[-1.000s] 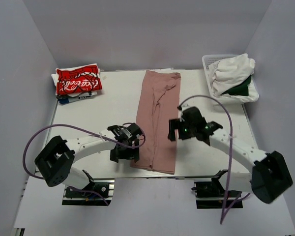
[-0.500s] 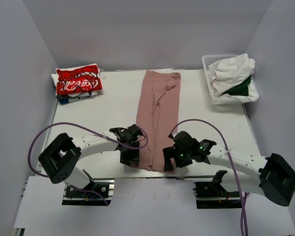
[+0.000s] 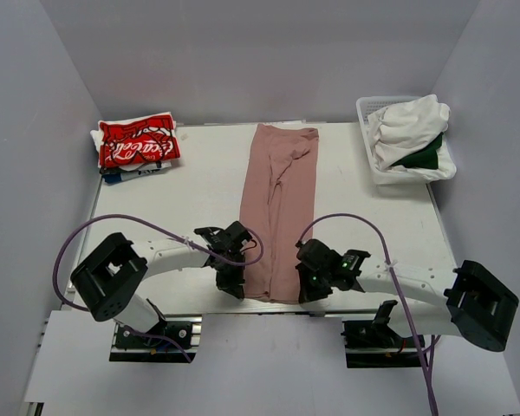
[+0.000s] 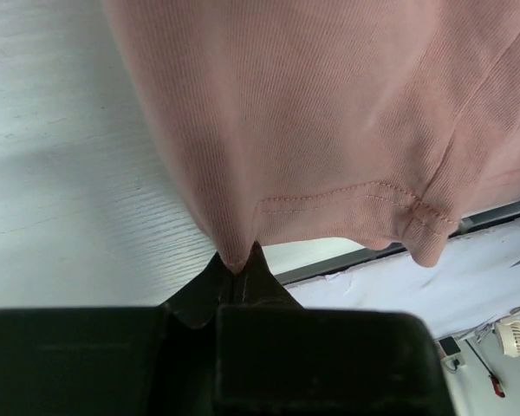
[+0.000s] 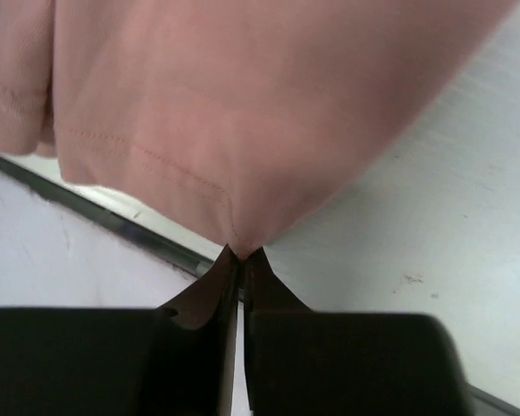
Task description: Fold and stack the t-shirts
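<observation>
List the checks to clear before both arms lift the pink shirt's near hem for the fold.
1. The left gripper is shut on the near-left hem corner of the pink t-shirt: ok.
2. The right gripper is shut on the near-right hem corner: ok.
3. Every cloth layer is caught in each pinch: cannot tell.
4. The shirt lies as one straight strip: ok.
5. The folded stack and the basket sit off to the sides of the fold path: ok.
</observation>
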{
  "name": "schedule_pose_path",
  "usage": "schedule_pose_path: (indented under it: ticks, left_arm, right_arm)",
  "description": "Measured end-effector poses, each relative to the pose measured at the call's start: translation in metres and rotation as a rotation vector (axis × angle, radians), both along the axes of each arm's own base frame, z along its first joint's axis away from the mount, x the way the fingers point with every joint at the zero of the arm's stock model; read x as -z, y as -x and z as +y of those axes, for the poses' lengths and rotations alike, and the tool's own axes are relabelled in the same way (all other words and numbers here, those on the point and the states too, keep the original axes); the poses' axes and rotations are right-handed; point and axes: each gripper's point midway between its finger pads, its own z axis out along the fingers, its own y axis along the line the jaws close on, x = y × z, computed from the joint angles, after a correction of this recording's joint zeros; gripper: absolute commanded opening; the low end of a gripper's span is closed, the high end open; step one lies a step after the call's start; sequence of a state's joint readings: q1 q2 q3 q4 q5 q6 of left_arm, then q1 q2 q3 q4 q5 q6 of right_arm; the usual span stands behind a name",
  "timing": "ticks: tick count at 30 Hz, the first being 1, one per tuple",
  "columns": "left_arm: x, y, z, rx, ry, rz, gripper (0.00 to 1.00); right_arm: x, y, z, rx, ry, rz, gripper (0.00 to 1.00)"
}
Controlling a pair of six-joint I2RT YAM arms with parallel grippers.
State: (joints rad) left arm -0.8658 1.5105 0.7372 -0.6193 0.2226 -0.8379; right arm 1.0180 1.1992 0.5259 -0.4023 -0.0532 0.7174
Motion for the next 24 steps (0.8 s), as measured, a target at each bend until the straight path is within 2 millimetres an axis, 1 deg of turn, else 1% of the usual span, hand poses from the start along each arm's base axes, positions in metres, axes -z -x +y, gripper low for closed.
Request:
schedule_pose_path:
  ticks: [3, 5, 7, 9, 12, 13, 16, 17, 18, 20, 22, 23, 24]
  left_arm:
    - [-0.001, -0.001, 0.0, 0.005, -0.008, -0.002, 0.0]
    - [-0.002, -0.006, 0.003, 0.007, -0.032, -0.024, 0.0]
    - [-0.005, -0.016, 0.006, 0.005, -0.067, -0.071, 0.0]
    - [-0.013, -0.031, 0.005, -0.004, -0.09, -0.13, 0.0]
    - [-0.04, -0.064, -0.009, -0.033, -0.081, -0.248, 0.0]
    - [-0.054, -0.08, -0.016, -0.051, -0.069, -0.297, 0.0]
    - [-0.089, -0.125, -0.033, -0.119, -0.036, -0.399, 0.0]
    - [-0.096, -0.14, -0.037, -0.144, -0.035, -0.421, 0.0]
    - [-0.1, -0.155, -0.039, -0.165, -0.039, -0.438, 0.0]
    - [-0.102, -0.182, -0.041, -0.203, -0.058, -0.45, 0.0]
    - [-0.096, -0.203, -0.038, -0.23, -0.086, -0.447, 0.0]
    - [-0.092, -0.21, -0.035, -0.239, -0.1, -0.442, 0.0]
    - [-0.089, -0.218, -0.033, -0.245, -0.113, -0.435, 0.0]
  right_arm:
    - [-0.001, -0.005, -0.004, 0.031, 0.021, -0.029, 0.0]
    - [-0.005, -0.012, -0.007, 0.052, 0.027, -0.067, 0.0]
    - [-0.013, -0.022, -0.006, 0.076, 0.026, -0.116, 0.0]
    - [-0.027, -0.037, 0.001, 0.101, 0.01, -0.176, 0.0]
    - [-0.054, -0.064, 0.011, 0.161, -0.01, -0.278, 0.0]
    - [-0.064, -0.075, 0.013, 0.192, -0.013, -0.313, 0.0]
    - [-0.08, -0.106, 0.011, 0.28, 0.012, -0.384, 0.0]
    - [-0.083, -0.117, 0.01, 0.308, 0.027, -0.404, 0.0]
    - [-0.085, -0.127, 0.007, 0.336, 0.042, -0.42, 0.0]
    - [-0.088, -0.146, 0.003, 0.372, 0.075, -0.451, 0.0]
    - [-0.092, -0.166, -0.003, 0.401, 0.104, -0.482, 0.0]
    - [-0.094, -0.171, -0.003, 0.407, 0.106, -0.491, 0.0]
    - [-0.096, -0.182, -0.006, 0.421, 0.116, -0.504, 0.0]
